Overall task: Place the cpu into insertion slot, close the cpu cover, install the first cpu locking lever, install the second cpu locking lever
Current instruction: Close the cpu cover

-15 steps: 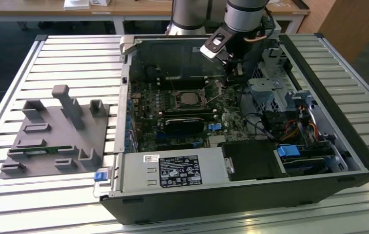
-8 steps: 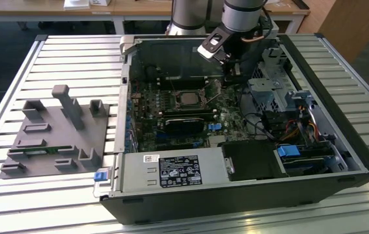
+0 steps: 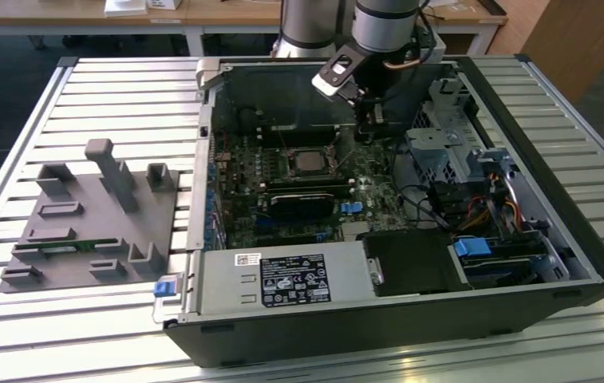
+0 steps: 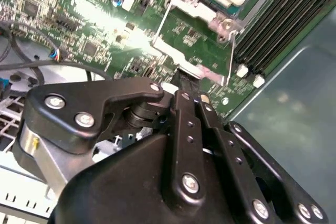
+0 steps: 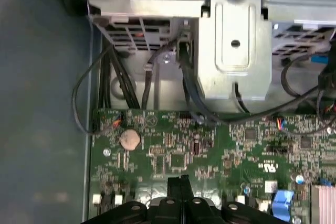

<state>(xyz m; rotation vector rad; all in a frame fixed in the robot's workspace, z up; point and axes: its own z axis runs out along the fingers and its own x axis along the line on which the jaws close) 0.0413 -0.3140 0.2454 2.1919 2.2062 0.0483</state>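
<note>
Black two-finger gripper [image 4: 185,81], fingers drawn narrow together, hangs from the grey arm [image 3: 384,24] low over the green motherboard [image 5: 173,145], at the exterior view's right of the socket. The open black computer case [image 3: 387,335] lies on a slatted metal table [image 3: 120,88]; inside, the small grey square cpu [image 3: 307,163] sits socketed, the thin silvery cpu cover [image 4: 205,11] framing it.

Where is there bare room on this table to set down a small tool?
Bare slats of the table lie between the grey fixture and the far edge, and between the computer case and the near edge. Inside the case it is crowded: the gripper hangs near the cpu, with cables close by.
</note>
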